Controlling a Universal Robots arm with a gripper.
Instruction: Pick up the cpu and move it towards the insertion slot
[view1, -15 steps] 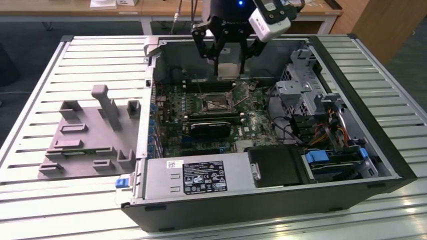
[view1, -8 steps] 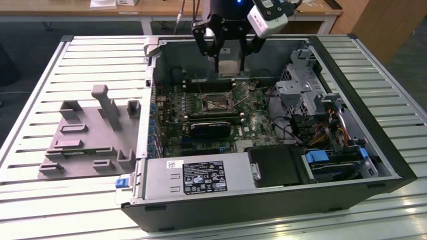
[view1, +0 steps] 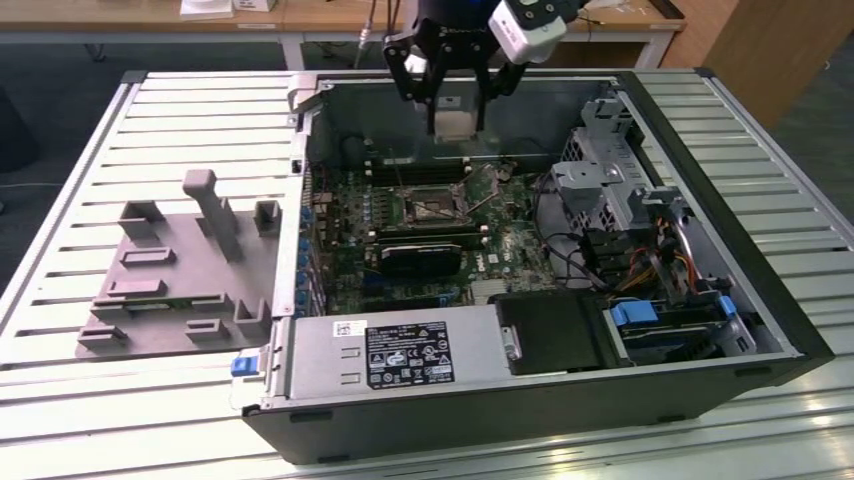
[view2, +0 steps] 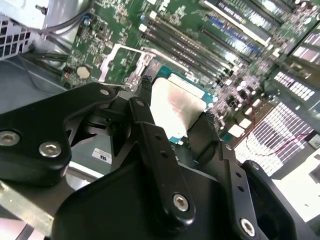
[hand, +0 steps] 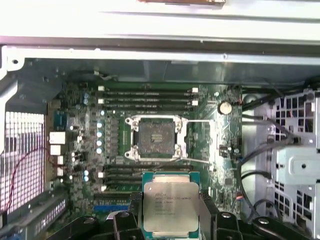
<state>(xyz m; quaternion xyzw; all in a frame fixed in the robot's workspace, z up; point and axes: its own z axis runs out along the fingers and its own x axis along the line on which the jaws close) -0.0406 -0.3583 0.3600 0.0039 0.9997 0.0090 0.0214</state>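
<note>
**Chip held above the open computer, short of the socket**

The tool (view1: 451, 95) pinches the cpu (hand: 171, 206) by two opposite edges, one finger (view2: 144, 87) on each side, and carries it metal face outward in the air over the far wall of the open computer case (view1: 787, 330). The case lies on its side on the slatted desk (view1: 80, 200), near the far edge. In the first wrist view the insertion slot (hand: 156, 137) sits on the green board with its silvery frame around a dark centre, well apart from the chip and not yet under it; a retaining lever (hand: 197, 121) lies just beside the frame.

Risks, as judged from this position: the grip bears only on thin edges, so a jolt may tilt or drop the chip onto the board. The chip's edges may not sit square with the frame, and a skewed approach could damage the socket contacts. The tool's wide linkage could also strike the case wall or the memory slots (hand: 147, 97) beside the socket.
</note>
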